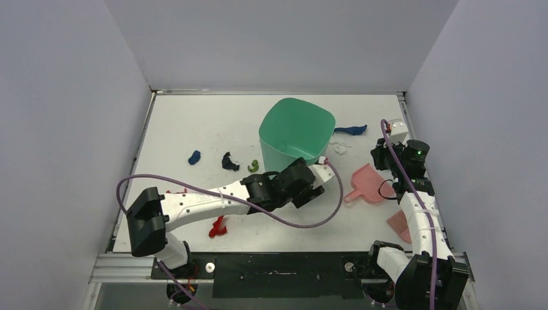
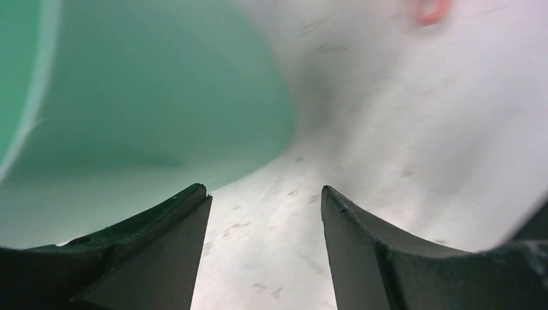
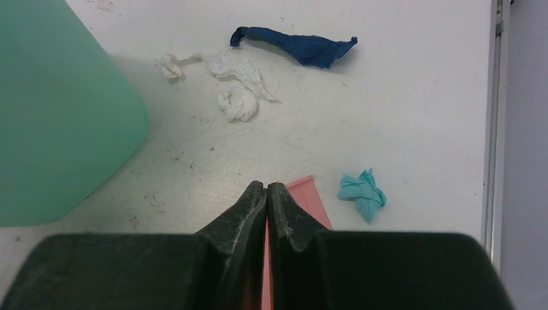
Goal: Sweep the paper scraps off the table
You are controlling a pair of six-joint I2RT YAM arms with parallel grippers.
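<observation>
Paper scraps lie about the white table: dark blue, black, green and red on the left. Right of the bin lie a long dark blue scrap, white bits and a light blue scrap. My left gripper is open and empty, well above bare table beside the base of the green bin. My right gripper is shut, hovering over the far edge of the pink dustpan.
The green bin stands mid-table. A pink hand brush lies by the right arm. Pale grey walls enclose the table, and a metal rail runs along the front edge.
</observation>
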